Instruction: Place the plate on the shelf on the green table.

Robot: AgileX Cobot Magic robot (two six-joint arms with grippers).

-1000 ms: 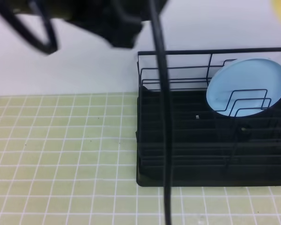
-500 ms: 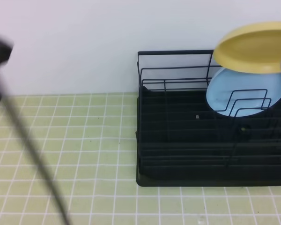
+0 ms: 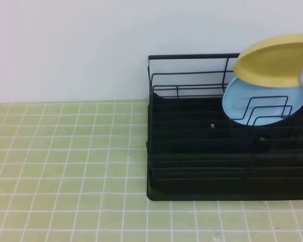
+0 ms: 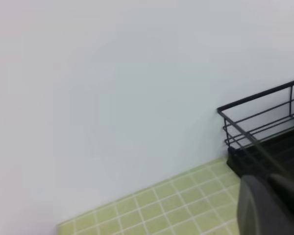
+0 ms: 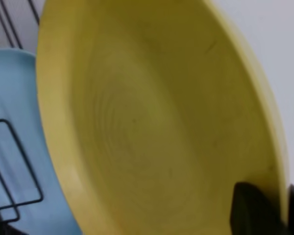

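Since a moment ago: the yellow plate (image 3: 275,58) has tipped a little and dropped closer to the blue plate (image 3: 265,93); the dark blurred arm that crossed the left of the high view is gone from it.
Plate now: in the air at the right end of the shelf (image 3: 192,146), above and partly in front of the blue plate, which leans in the bent-wire dividers (image 3: 265,108). It is not yet seated in any slot.
Right tool (image 5: 264,208): pinching the plate's rim at the lower right of the wrist view — only a dark finger over the rim shows, and in the high view just a grey sliver at the frame edge.
Left tool (image 4: 272,205): pressed together and holding nothing, hanging near the shelf's left back corner, over the green desk (image 3: 65,166).
Doing the step well: I judge the plate wants tipping further towards upright, then lowering into a free divider slot beside the blue plate — not on top of it. The rim should clear the tall back rail (image 3: 192,56) on the way down, and the grip should hold until the lower edge rests on the slatted base.
Risk: the two plates look close; a knock could shift the blue one in its dividers.
High view only: the whole shelf, the free slots and how the plates overlap.
Right wrist only: the hold on the rim and the plate's hollow face, with blue plate and a wire loop behind.
Left wrist only: mostly white wall, a strip of desk, the shelf's corner.
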